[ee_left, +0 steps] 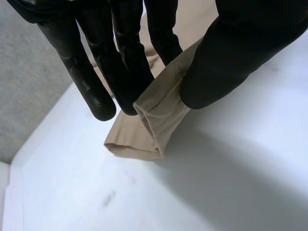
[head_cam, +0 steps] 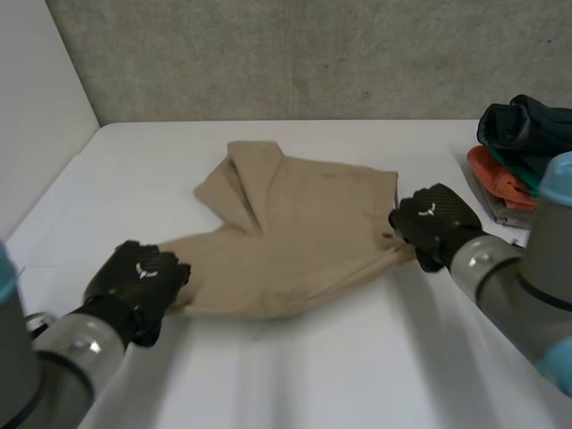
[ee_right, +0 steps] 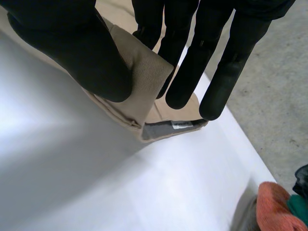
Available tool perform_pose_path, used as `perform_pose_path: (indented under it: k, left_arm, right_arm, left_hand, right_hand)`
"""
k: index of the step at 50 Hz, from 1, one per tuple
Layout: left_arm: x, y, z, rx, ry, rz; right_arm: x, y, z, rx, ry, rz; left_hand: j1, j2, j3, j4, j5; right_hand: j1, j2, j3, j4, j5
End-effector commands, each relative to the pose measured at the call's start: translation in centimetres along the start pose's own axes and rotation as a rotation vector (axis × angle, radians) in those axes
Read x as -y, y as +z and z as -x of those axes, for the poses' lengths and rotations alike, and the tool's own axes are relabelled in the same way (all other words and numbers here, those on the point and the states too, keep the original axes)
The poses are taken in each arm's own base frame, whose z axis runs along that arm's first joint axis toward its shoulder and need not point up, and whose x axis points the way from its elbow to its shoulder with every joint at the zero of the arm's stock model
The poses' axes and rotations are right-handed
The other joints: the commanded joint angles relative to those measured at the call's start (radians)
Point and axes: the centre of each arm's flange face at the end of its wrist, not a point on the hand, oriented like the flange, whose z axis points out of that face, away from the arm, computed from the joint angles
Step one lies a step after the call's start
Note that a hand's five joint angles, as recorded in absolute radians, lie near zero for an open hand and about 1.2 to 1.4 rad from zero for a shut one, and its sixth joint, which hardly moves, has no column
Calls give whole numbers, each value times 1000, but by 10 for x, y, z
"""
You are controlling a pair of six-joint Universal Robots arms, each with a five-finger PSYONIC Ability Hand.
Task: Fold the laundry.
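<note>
A beige garment (head_cam: 295,232) lies on the white table (head_cam: 357,375), partly folded, with a flap standing up at its far left. My left hand (head_cam: 138,281) holds its near left end; in the left wrist view the thumb (ee_left: 231,62) and fingers (ee_left: 120,67) pinch a hemmed end of the beige garment (ee_left: 159,115). My right hand (head_cam: 433,223) holds the right end; in the right wrist view the thumb (ee_right: 82,57) presses a fold of the beige garment (ee_right: 144,77) against the fingers (ee_right: 192,67). A grey inner lining with a label (ee_right: 180,125) shows below.
A pile of clothes (head_cam: 518,152) in dark teal, orange and grey sits at the table's right edge, close behind my right arm; its orange piece (ee_right: 276,209) shows in the right wrist view. A grey wall backs the table.
</note>
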Motion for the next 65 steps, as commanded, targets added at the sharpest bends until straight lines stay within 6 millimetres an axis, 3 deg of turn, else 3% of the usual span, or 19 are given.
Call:
perform_pose_path:
  k: [1,4,8,9,11,18,24,26,27,30,37,40,41,43,45,50,57,65]
  left_arm:
    - [5,-65,2,-91,30,77]
    - [3,-80,-12,-193,53,91]
    - [6,-84,-20,-244,73,63]
    - [11,-77,-18,-217,64,22]
    - [19,-62,-14,-166,55,-47]
    - [46,7,23,68,-2,-247]
    - [49,78,25,2,2,-343]
    - [47,95,20,-41,7,-354]
    - [43,114,18,-73,10,-350]
    - [33,148,21,-94,1,-330]
    - [13,197,19,-106,4,-285]
    - [5,214,14,-107,35,-267]
    - [4,216,14,-106,42,-265]
    - [-1,219,14,-105,67,-248]
    - [-2,219,13,-102,81,-239]
    - [-11,212,9,-76,89,-158]
    - [-8,189,29,77,84,-53]
    - [-12,174,33,124,85,-4]
  right_arm:
    - [1,-70,5,135,-116,182]
    - [-8,-89,11,205,-140,264]
    - [-14,-91,15,221,-139,271]
    - [-15,-90,16,214,-137,265]
    - [-17,-84,17,188,-138,235]
    - [-24,-72,22,147,-139,189]
    - [-26,-67,23,131,-60,185]
    - [-28,-66,24,133,-48,191]
    - [-30,-64,24,135,-41,198]
    - [-32,-62,24,129,-40,196]
    - [-33,-59,22,111,-40,184]
    - [-33,-58,23,108,-41,180]
    - [-34,-58,23,108,-41,180]
    - [-34,-58,23,107,-41,179]
    - [-34,-57,23,104,-42,176]
    - [-31,-55,20,90,-44,158]
    - [-28,-53,17,73,-48,136]
    - [-27,-53,19,77,-50,131]
  left_hand:
    - [262,199,203,197,205]
    - [262,199,203,197,205]
    - [262,199,203,197,205]
    - [-322,-385,-381,-387,-378]
    - [-941,-1004,-1001,-1006,-998]
    - [-865,-928,-924,-930,-922]
    - [-712,-776,-772,-777,-769]
    - [-663,-726,-722,-728,-719]
    - [-627,-691,-687,-693,-684]
    - [-551,-615,-611,-616,-608]
    - [-469,-532,-528,-534,-525]
    - [-264,-327,-323,-329,-320]
    - [-202,-265,-261,-267,-259]
    - [132,69,73,67,76]
    - [248,184,188,182,191]
    - [262,199,203,197,205]
    - [262,199,203,197,205]
    - [262,199,203,197,205]
  right_hand:
    - [298,220,206,198,206]
    - [298,220,206,198,206]
    - [298,220,206,198,206]
    - [298,220,206,198,206]
    - [298,220,206,198,206]
    - [298,220,206,198,206]
    - [298,220,206,198,206]
    - [298,220,206,198,206]
    - [298,220,206,198,206]
    - [298,220,206,198,206]
    - [298,220,206,198,206]
    - [298,220,206,198,206]
    - [298,220,206,198,206]
    - [298,220,206,198,206]
    - [298,220,206,198,206]
    - [298,220,206,198,206]
    - [298,220,206,198,206]
    - [298,220,206,198,206]
